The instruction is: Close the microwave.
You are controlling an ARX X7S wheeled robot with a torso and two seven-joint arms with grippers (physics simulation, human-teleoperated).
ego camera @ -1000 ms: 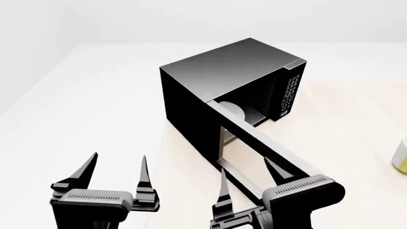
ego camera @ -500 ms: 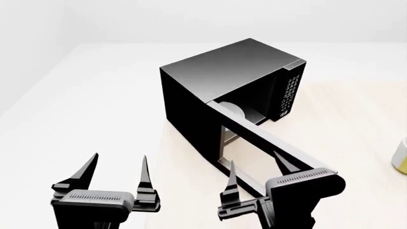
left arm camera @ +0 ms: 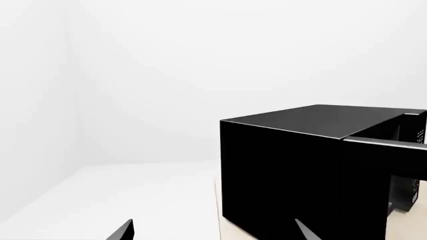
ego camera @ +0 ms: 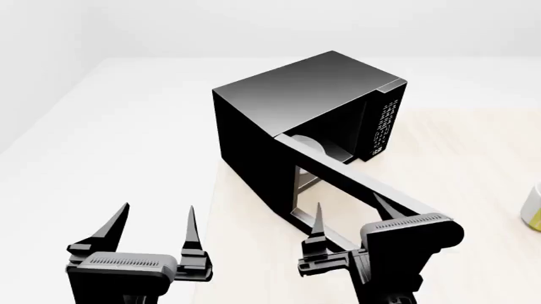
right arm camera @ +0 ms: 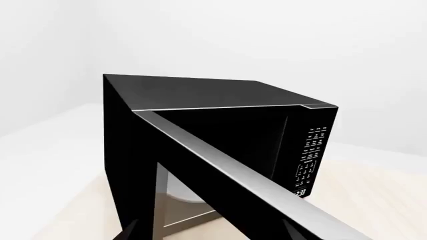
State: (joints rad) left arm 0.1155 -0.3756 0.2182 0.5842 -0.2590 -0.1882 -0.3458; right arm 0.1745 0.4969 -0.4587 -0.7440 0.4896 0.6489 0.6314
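The microwave (ego camera: 308, 95) is a glossy black box on the pale wood table (ego camera: 473, 152). Its door (ego camera: 363, 183) stands wide open, swung out toward me, with the white plate (ego camera: 315, 147) and the button panel (ego camera: 384, 123) showing. My right gripper (ego camera: 348, 208) is open at the door's free end, both fingertips on its outer side. In the right wrist view the door (right arm camera: 240, 175) runs diagonally behind the right finger, past the panel (right arm camera: 308, 160). My left gripper (ego camera: 158, 212) is open and empty, left of the microwave (left arm camera: 300, 170).
A yellow and white mug (ego camera: 533, 208) stands at the table's right edge. A white surface (ego camera: 110, 139) lies to the left of the table, under my left gripper.
My right gripper has moved forward along the door's end, and the door has swung slightly toward the microwave. The left gripper has not moved.
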